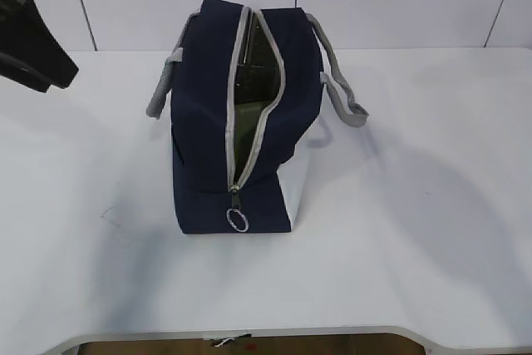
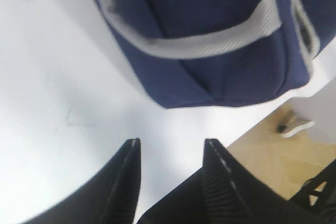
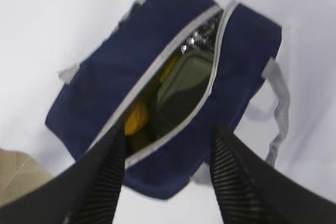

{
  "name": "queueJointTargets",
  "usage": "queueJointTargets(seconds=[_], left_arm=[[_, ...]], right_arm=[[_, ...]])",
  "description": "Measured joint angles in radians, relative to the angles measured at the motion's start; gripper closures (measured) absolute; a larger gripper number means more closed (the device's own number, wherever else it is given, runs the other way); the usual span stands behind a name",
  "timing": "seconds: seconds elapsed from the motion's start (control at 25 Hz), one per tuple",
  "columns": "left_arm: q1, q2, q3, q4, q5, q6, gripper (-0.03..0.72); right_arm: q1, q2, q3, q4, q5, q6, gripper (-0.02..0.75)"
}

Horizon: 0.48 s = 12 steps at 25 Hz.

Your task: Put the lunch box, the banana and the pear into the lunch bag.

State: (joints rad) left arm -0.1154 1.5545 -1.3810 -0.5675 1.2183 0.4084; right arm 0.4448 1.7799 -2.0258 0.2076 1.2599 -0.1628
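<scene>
The navy lunch bag (image 1: 204, 122) stands mid-table with its grey zipper (image 1: 232, 97) open along the top. In the right wrist view I look down into the lunch bag (image 3: 105, 98). Inside lie the lunch box with its pale green lid (image 3: 184, 85) and a yellow-orange pear (image 3: 137, 116). The banana is not clearly visible. My right gripper (image 3: 168, 129) hangs open and empty above the opening. My left gripper (image 2: 172, 142) is open and empty over the table, clear of the lunch bag's side (image 2: 220, 14) and its grey handle (image 2: 210, 45).
The metal ring pull (image 1: 237, 219) hangs at the bag's near end. Grey handles (image 1: 345, 93) droop on both sides. The table's front edge (image 1: 249, 334) is close, with wooden floor (image 2: 262, 166) past it. A wall stands behind.
</scene>
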Motion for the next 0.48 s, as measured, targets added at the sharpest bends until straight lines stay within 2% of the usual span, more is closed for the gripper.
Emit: queueJointTargets(seconds=[0.12,0.24,0.48], left_arm=[[-0.004,-0.043,0.0,0.033,0.005,-0.026,0.391],[-0.006,-0.081,0.0,0.039,0.009,-0.037,0.391],[-0.006,-0.132,0.0,0.04,0.016,-0.039,0.393]], right_arm=[[0.004,-0.053,0.123,-0.002,-0.002,-0.017,0.309],[0.005,-0.139,0.302,-0.003,-0.1,-0.058,0.31],[0.008,-0.413,0.752,0.007,-0.543,-0.199,0.31]])
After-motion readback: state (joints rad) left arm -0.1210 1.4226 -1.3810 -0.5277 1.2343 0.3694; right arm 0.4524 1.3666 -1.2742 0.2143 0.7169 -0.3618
